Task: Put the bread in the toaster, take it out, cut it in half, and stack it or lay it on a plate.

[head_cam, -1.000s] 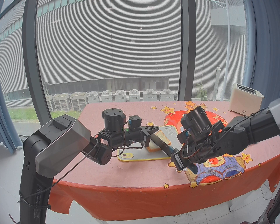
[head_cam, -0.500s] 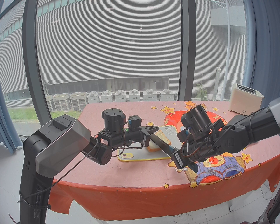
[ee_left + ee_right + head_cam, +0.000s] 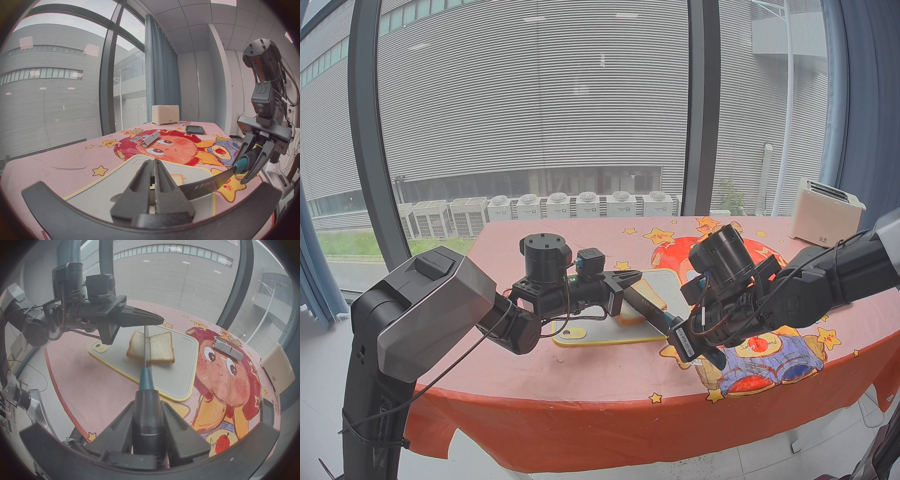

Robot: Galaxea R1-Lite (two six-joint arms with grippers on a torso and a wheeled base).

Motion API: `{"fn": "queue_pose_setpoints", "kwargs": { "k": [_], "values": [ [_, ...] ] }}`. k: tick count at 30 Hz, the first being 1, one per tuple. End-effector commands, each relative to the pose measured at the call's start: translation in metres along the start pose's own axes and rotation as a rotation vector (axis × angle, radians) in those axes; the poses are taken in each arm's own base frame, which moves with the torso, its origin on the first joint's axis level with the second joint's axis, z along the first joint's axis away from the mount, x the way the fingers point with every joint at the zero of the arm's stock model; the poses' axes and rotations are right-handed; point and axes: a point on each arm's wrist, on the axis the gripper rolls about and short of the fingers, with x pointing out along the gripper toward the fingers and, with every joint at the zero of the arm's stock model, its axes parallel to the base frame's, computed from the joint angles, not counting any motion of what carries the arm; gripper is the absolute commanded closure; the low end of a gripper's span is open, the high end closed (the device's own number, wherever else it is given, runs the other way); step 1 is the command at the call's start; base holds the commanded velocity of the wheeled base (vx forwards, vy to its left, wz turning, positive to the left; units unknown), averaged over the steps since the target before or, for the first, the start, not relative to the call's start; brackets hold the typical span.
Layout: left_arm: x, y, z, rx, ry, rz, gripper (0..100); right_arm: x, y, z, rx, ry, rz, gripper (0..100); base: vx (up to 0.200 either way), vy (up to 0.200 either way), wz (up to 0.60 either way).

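Bread (image 3: 161, 346) on cutting board (image 3: 175, 377) — right end effector (image 3: 147, 405) grips knife (image 3: 146, 363) across it; left end effector (image 3: 153, 162) pinched closed beside blade.

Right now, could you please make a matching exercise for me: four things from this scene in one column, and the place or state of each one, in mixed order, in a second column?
Column one
1. bread
2. knife
3. toaster
4. left end effector

Column two
A. shut, held over the cutting board
B. standing at the far right corner of the table
C. lying flat on the cutting board
D. gripped in the right end effector, blade across the slice

Right pairs: 1-C, 2-D, 3-B, 4-A
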Motion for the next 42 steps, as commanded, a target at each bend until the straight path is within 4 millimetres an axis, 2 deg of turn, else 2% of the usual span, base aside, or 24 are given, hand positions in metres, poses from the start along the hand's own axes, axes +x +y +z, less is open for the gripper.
{"fn": "queue_pose_setpoints", "kwargs": {
  "k": [1,6,13,20,24,32,35,42],
  "values": [
    [0.000,-0.001,0.001,0.003,-0.004,-0.001,100,0.004,0.000,-0.002,0.000,0.011,-0.002,100,0.000,0.000,0.00],
    [0.000,-0.001,0.001,0.002,-0.003,0.001,100,0.004,0.000,-0.001,0.000,0.008,-0.002,100,0.000,0.000,0.00],
    [0.000,0.001,-0.004,-0.006,0.013,0.001,100,-0.002,0.000,0.012,0.006,-0.041,0.000,100,0.000,0.000,0.00],
    [-0.001,0.001,0.002,0.005,-0.007,0.003,100,0.008,0.000,-0.003,0.000,0.022,-0.005,100,0.000,0.000,0.00],
    [-0.005,0.000,0.013,0.015,-0.024,0.006,100,0.007,0.001,-0.002,-0.002,0.017,-0.003,100,0.000,0.000,0.00],
    [-0.005,0.001,0.009,0.009,-0.013,0.008,100,0.000,0.000,0.010,0.004,-0.031,-0.003,100,0.000,0.000,0.00],
    [-0.003,0.002,0.002,0.001,0.000,0.007,100,0.001,0.000,0.009,0.005,-0.027,-0.003,100,0.000,0.000,0.00],
    [-0.003,0.001,0.006,0.008,-0.012,0.006,100,0.009,-0.001,-0.005,0.000,0.033,-0.005,100,0.000,0.000,0.00]
  ]
}}
